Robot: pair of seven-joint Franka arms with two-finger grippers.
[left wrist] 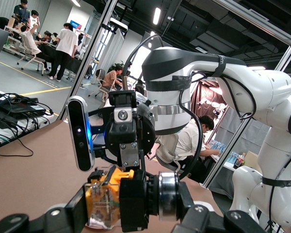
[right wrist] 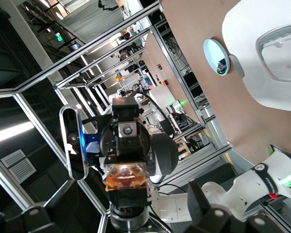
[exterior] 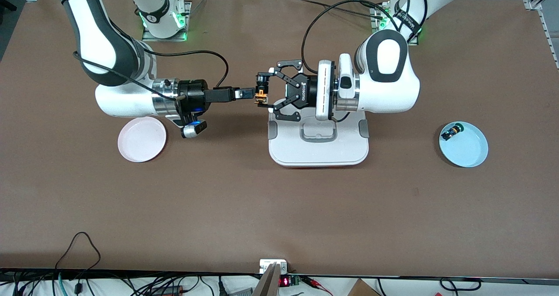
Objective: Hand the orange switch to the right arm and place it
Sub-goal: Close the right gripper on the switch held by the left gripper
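The orange switch point(exterior: 260, 95) hangs in the air over the bare table, between the pink plate and the white tray. My left gripper point(exterior: 263, 91), the wide linkage one, is shut on it end to end. In the left wrist view its pads press the clear orange end and the silver-ringed end of the switch point(left wrist: 104, 199), with the left gripper point(left wrist: 136, 204) round it. My right gripper point(exterior: 250, 94) reaches in level from the right arm's end of the table and stands open. In the right wrist view its fingers point(right wrist: 203, 206) flank the switch point(right wrist: 128, 178) with gaps on both sides.
A pink plate point(exterior: 142, 139) lies under the right arm's wrist. A white tray point(exterior: 319, 154) lies below the left arm's wrist. Toward the left arm's end, a light blue plate point(exterior: 469, 149) holds a small black switch with a green cap point(exterior: 450, 133).
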